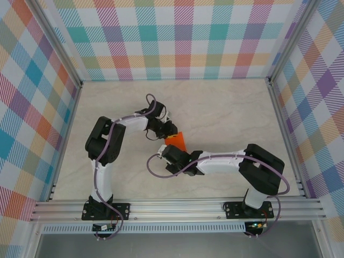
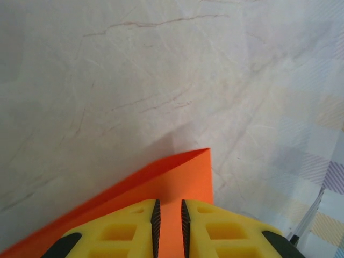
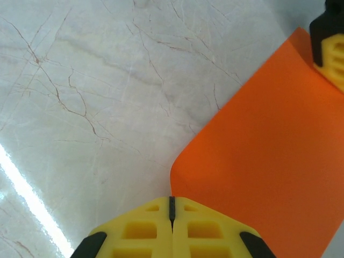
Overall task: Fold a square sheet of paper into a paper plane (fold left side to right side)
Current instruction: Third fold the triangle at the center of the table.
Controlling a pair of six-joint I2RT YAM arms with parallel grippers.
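Orange paper, 1 square sheet (image 1: 178, 141), lies on the pale marbled desk (image 1: 226, 113), near its middle, between my 2 arms. From above, my left fingers (image 1: 170, 130) sit at the sheet's far edge and my right fingers (image 1: 167, 153) at its near left side, so a small wedge of orange shows between them.

Left wrist camera: my yellow left fingers (image 2: 184, 212) stand a narrow slot apart, black pads facing each other. The orange sheet (image 2: 180, 174) shows in that slot and runs out ahead of them to a sharp corner, with a soft shadow beside its edge. Whether they are pinching the paper I cannot tell.

Right wrist camera: my right fingers (image 3: 174, 207) are clenched, pads pressed together, their tip right at a rounded edge of the sheet (image 3: 269, 156). The sheet spreads away to the right, and my left fingers (image 3: 329, 45) sit at its far corner.

Checked pastel walls (image 1: 183, 37) stand around the desk.
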